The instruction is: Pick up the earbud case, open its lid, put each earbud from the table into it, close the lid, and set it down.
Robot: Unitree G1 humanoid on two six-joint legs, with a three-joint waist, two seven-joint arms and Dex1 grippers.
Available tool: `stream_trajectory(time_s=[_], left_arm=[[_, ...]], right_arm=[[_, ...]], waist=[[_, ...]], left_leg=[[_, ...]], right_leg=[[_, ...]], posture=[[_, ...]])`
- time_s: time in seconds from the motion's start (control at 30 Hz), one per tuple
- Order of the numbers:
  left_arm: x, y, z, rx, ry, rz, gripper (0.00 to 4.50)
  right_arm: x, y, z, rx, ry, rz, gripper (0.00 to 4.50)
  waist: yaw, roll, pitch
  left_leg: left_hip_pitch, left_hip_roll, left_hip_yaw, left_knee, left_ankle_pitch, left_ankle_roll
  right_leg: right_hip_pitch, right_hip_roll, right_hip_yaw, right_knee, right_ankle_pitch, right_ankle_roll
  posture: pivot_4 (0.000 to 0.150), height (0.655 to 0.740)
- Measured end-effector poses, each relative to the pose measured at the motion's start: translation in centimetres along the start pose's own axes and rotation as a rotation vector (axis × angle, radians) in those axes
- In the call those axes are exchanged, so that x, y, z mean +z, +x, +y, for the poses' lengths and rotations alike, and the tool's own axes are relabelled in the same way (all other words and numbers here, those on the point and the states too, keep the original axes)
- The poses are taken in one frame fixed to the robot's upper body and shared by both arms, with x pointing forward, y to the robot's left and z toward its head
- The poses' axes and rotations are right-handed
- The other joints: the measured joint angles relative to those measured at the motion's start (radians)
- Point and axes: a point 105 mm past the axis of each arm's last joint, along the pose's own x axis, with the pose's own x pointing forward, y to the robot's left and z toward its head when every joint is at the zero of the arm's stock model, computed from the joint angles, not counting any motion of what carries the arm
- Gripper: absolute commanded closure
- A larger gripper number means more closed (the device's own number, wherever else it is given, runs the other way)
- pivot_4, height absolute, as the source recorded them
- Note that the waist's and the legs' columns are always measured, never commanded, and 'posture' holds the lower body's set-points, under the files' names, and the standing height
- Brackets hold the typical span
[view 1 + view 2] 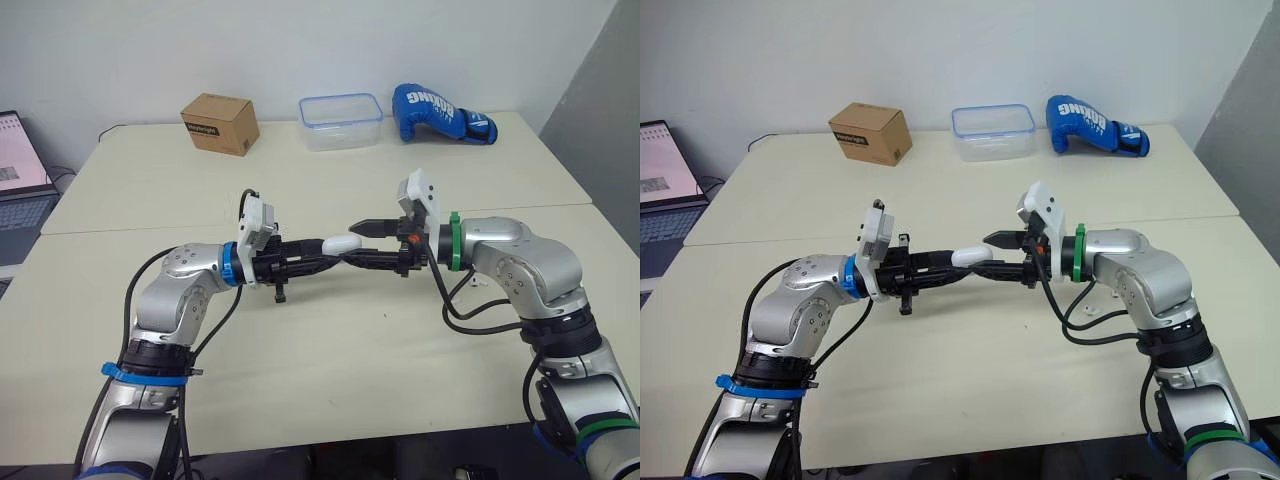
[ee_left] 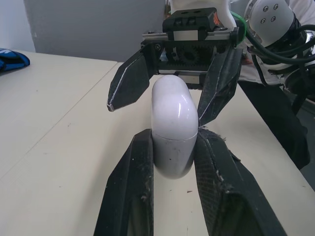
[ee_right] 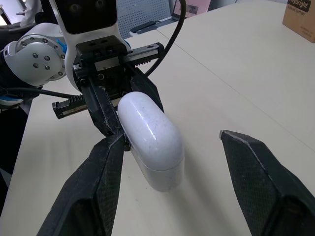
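The white earbud case (image 1: 342, 243) hangs in the air over the middle of the table (image 1: 330, 360), its lid closed. My left gripper (image 1: 335, 252) is shut on its lower half; in the left wrist view the fingers (image 2: 135, 172) press both sides of the case (image 2: 172, 128). My right gripper (image 1: 352, 245) faces it from the right and stands open, one finger on each side of the case's upper end (image 3: 152, 142); one fingertip (image 3: 115, 147) is touching or almost touching it and the other is well apart. A small white item (image 1: 474, 284) lies under the right forearm; what it is I cannot tell.
Along the table's far edge stand a cardboard box (image 1: 220, 122), a clear plastic container with a blue rim (image 1: 341, 121) and a blue boxing glove (image 1: 440, 113). A laptop (image 1: 20, 180) sits off the left side. Black cables loop below the right wrist (image 1: 470, 305).
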Motion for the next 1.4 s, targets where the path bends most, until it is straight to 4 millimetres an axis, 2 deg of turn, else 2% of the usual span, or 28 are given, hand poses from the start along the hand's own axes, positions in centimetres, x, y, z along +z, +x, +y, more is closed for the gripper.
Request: stream_trajectory(time_s=[0.27,0.63,0.83,0.93,1.0,1.13,1.2,1.4], left_arm=[[-0.5,0.3,-0.9,-0.031,-0.006,0.013,3.71],[-0.8,0.2,-0.9,-0.016,-0.011,0.014,3.71],[-0.8,-0.5,0.1,0.043,-0.013,0.001,3.71],[-0.8,-1.1,0.7,0.07,-0.011,0.0,3.71],[-0.8,-1.1,0.8,0.072,-0.008,-0.002,3.71],[-0.9,-1.1,0.9,0.076,-0.005,-0.005,3.71],[-0.8,-1.1,0.9,0.076,0.004,-0.011,3.71],[-0.5,-0.7,1.0,0.069,0.016,-0.025,3.71]], right_arm=[[0.3,-0.1,-0.6,-0.022,-0.006,-0.008,1.33],[0.7,0.0,-0.5,0.004,-0.006,-0.019,1.33],[1.0,-1.4,0.0,0.063,-0.003,0.01,1.33],[2.4,-3.3,-0.6,0.046,-0.07,0.074,1.33],[2.6,-4.4,-0.9,0.036,-0.116,0.144,1.33],[-1.0,-7.6,-2.5,-0.01,-0.195,0.476,1.33],[-2.7,-8.4,-3.2,-0.019,-0.217,0.589,1.33],[-6.1,-8.6,-4.0,-0.011,-0.26,0.788,1.33]], waist=[[0.0,0.0,0.0],[0.0,0.0,0.0],[0.0,0.0,0.0],[0.001,0.0,0.0],[0.002,0.0,0.0],[0.001,0.0,0.0],[0.001,0.0,0.0],[-0.003,0.0,0.0]], left_leg=[[0.0,0.0,0.0,0.0,0.0,0.0],[0.0,0.0,0.0,0.0,0.0,0.0],[0.0,0.0,0.0,0.0,0.0,0.0],[0.0,0.0,0.0,0.0,0.0,0.0],[0.0,0.0,0.0,0.0,0.0,0.0],[0.0,0.0,0.001,0.0,0.0,0.0],[0.0,0.0,0.001,0.0,0.0,0.0],[0.0,0.0,0.001,0.0,0.0,0.0]], right_leg=[[0.0,0.0,0.0,0.0,0.0,0.0],[0.0,0.0,0.0,0.0,0.0,0.0],[0.0,0.0,0.0,0.0,0.0,0.0],[0.0,0.0,0.0,-0.001,0.0,0.0],[0.0,0.0,-0.001,-0.002,0.0,0.0],[0.001,0.0,-0.001,-0.001,0.0,0.0],[0.001,0.0,-0.001,-0.001,0.0,0.0],[0.0,0.0,0.0,-0.001,0.0,0.0]], posture=[[0.15,0.7307],[0.15,0.7307],[0.15,0.7307],[0.15,0.7307],[0.15,0.7307],[0.15,0.7307],[0.15,0.7307],[0.15,0.7307]])
